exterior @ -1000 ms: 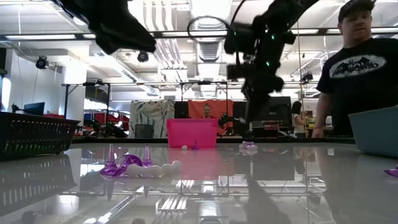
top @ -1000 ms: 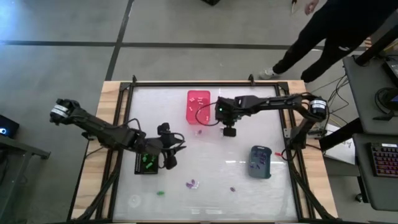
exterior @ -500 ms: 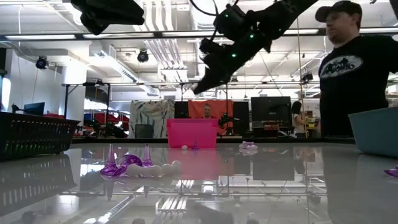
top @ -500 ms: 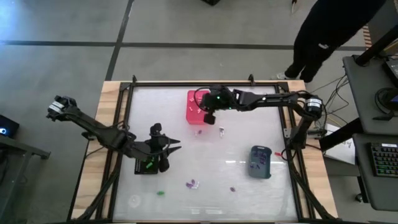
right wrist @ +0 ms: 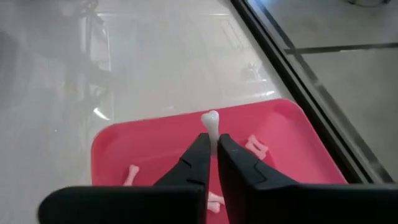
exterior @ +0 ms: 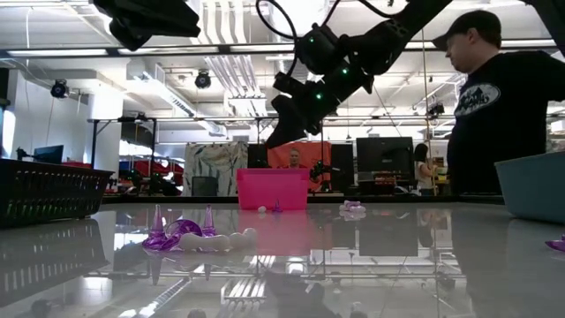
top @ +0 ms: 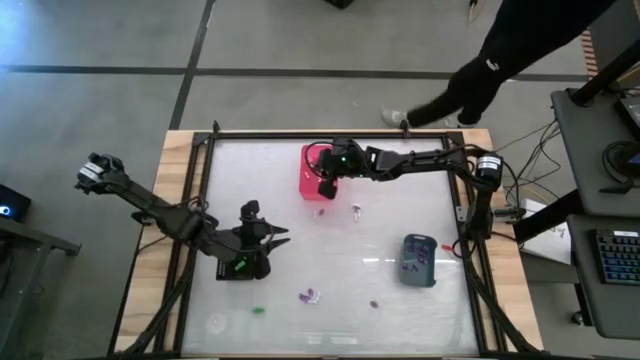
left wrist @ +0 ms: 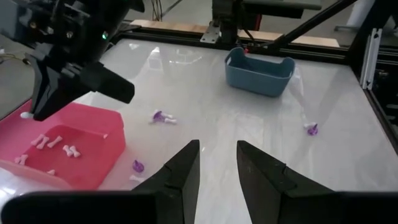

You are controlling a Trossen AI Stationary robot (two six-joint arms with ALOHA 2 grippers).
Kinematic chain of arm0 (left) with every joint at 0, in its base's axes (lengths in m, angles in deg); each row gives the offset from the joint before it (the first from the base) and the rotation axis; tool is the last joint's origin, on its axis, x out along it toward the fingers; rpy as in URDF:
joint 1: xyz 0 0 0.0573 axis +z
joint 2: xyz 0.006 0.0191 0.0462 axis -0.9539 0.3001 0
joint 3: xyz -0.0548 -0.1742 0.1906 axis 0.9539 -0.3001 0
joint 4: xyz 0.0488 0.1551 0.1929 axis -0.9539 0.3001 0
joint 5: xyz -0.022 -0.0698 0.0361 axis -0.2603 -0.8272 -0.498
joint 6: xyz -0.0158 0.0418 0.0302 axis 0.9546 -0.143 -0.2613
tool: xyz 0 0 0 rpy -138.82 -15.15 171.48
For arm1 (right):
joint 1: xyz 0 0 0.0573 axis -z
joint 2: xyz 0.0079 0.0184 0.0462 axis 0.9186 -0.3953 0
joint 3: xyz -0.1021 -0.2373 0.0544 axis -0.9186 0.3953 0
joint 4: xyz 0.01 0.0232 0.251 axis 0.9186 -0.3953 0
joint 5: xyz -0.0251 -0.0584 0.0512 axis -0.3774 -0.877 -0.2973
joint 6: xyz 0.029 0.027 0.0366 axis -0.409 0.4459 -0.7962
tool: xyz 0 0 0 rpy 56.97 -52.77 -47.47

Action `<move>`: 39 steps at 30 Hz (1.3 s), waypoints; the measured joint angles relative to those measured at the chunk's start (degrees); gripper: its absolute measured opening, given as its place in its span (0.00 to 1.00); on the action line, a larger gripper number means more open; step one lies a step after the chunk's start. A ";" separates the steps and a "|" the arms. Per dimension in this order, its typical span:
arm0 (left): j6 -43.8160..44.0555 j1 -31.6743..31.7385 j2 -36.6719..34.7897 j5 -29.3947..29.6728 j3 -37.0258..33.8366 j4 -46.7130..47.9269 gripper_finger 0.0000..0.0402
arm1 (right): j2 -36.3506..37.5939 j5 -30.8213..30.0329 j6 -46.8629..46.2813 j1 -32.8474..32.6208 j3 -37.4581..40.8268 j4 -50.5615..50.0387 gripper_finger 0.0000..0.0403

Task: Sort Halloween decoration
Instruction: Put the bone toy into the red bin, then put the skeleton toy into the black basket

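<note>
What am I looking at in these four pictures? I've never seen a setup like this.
Two robot arms work at a table, sorting tiny Halloween pieces into bins. One picture looks straight down, one looks level across the tabletop, and two come from cameras on the arms' wrists. The right gripper hangs over the pink bin, shut on a small white bone; similar bones already lie inside. The left gripper waits, fingers apart and holding nothing, above the black bin, which holds green pieces. A grey-blue bin stands further right. Loose purple, white and green pieces remain on the table. A person stands behind.
</note>
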 joint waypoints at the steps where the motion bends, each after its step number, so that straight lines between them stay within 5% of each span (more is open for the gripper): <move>1: 0.00 0.00 0.09 -0.02 0.00 0.06 0.22 | 0.00 0.02 -0.49 -0.01 0.00 0.18 0.06; 17: 1.60 0.02 0.29 -0.04 0.00 0.37 0.22 | 2.38 0.02 -3.97 -0.14 -1.63 -3.69 0.35; 39: 8.40 0.00 0.31 -2.41 0.00 2.59 0.22 | 12.54 6.79 -16.55 -16.67 -8.24 -38.72 0.28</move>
